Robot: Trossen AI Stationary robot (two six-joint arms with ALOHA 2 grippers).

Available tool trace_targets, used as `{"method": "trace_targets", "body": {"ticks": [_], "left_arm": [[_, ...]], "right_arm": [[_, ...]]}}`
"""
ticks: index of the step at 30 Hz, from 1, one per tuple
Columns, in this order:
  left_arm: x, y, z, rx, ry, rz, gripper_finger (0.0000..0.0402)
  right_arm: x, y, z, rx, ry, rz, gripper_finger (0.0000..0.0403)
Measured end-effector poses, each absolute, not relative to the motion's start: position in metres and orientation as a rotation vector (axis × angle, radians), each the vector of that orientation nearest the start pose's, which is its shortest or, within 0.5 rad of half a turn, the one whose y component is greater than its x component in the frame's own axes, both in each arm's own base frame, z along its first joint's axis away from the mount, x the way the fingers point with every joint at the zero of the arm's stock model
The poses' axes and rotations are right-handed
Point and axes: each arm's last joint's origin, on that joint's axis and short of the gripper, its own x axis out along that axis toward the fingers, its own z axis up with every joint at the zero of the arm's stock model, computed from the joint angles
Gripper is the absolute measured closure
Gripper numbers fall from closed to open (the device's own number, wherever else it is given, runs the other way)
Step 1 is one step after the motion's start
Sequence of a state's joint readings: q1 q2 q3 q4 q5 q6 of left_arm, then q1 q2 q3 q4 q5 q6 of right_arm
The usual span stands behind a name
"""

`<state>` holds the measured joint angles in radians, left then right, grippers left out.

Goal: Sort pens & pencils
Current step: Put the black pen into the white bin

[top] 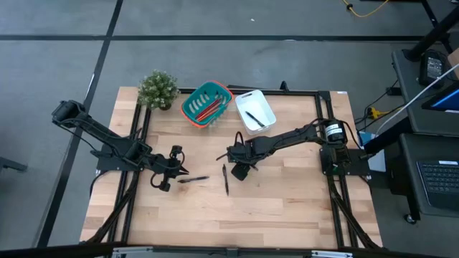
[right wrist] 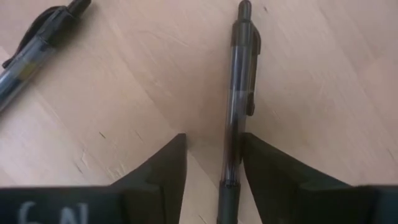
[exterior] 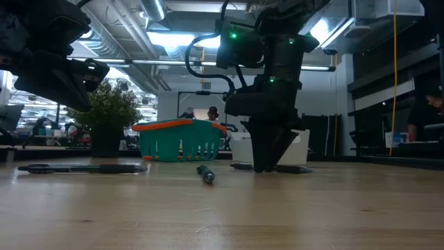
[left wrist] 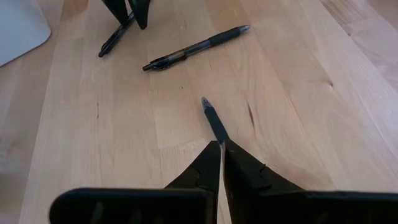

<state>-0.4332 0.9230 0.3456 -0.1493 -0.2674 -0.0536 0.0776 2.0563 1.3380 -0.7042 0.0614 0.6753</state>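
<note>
The right claw (top: 239,172) is down at the middle of the wooden counter (top: 287,201), its two dark fingers (right wrist: 163,171) parted and standing on either side of a black pen (right wrist: 239,93) that lies flat on the wood; the pen sits close against one finger, with a gap to the other, and I cannot tell whether the fingers already press on it. In the low view the same claw (exterior: 267,156) reaches straight down to the surface. A second pen (top: 225,179) lies just beside it, toward the front edge, and a third pen (top: 193,179) lies in front of the left claw (top: 172,172), which hangs low over the left half of the counter with its fingers (left wrist: 211,171) pressed together and holding nothing; the pen's tip (left wrist: 214,121) shows just past them. At the back of the counter a teal basket (top: 188,107) with an orange rim holds the red and orange pencils (top: 208,109), and the white tray (top: 264,104) beside it holds one more black pen (top: 253,118). A small potted plant (top: 158,89) stands at the back left corner.
</note>
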Motion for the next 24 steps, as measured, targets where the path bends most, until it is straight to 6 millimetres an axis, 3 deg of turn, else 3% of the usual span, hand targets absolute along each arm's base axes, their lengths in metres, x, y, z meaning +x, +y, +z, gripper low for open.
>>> {"method": "trace_targets", "body": {"ticks": [5, 13, 24], "left_arm": [[0.1577, -0.0646, 0.1670, 0.199, 0.687, -0.140, 0.0388], [0.1577, -0.0646, 0.1671, 0.198, 0.686, -0.140, 0.0388], [0.1577, -0.0645, 0.1671, 0.198, 0.686, -0.140, 0.0388]], "right_arm": [[0.3798, 0.0277, 0.1249, 0.462, 1.364, -0.466, 0.0273], [0.3787, 0.0249, 0.1245, 0.480, 1.381, -0.463, 0.0374], [0.3786, 0.0242, 0.1247, 0.487, 1.374, -0.484, 0.0376]]}}
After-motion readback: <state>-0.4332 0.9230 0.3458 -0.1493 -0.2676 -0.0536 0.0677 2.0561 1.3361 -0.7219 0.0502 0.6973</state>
